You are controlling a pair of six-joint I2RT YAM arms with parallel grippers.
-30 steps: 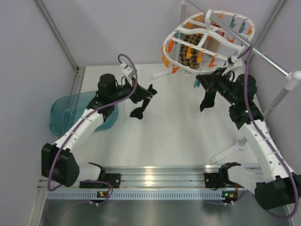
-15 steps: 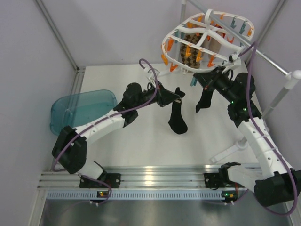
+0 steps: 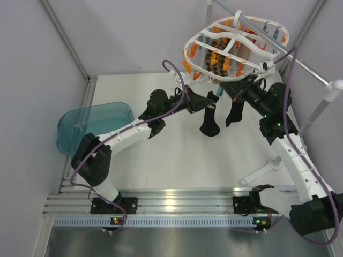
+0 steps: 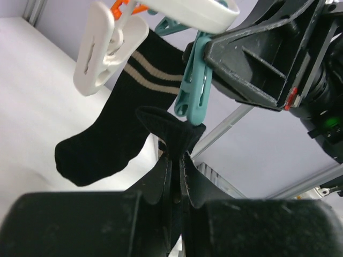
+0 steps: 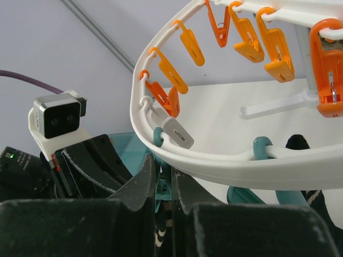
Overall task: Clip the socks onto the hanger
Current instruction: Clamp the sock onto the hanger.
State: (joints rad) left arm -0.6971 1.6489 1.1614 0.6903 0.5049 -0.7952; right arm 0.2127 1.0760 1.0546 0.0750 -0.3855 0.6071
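The white hanger (image 3: 236, 45) hangs at the back right, fringed with orange and teal clips. My left gripper (image 3: 210, 103) is shut on the top of one black sock (image 3: 210, 124), which dangles below it. In the left wrist view that sock's edge (image 4: 170, 128) sits right at the lower end of a teal clip (image 4: 192, 80). My right gripper (image 5: 164, 171) is shut on that teal clip (image 5: 162, 187) under the hanger's rim (image 5: 225, 168). A second black sock (image 4: 115, 134) with tan stripes hangs just behind.
A teal bin (image 3: 91, 126) lies at the left. The grey pole stand (image 3: 316, 115) rises at the right, its foot (image 3: 262, 171) on the table. A brown patterned sock (image 3: 217, 56) hangs inside the hanger. A white clip (image 4: 102, 48) hangs beside the teal one.
My left arm has swung right from beside the teal bin, carrying its sock up to the hanger's near rim. The right gripper has stayed on the clip.
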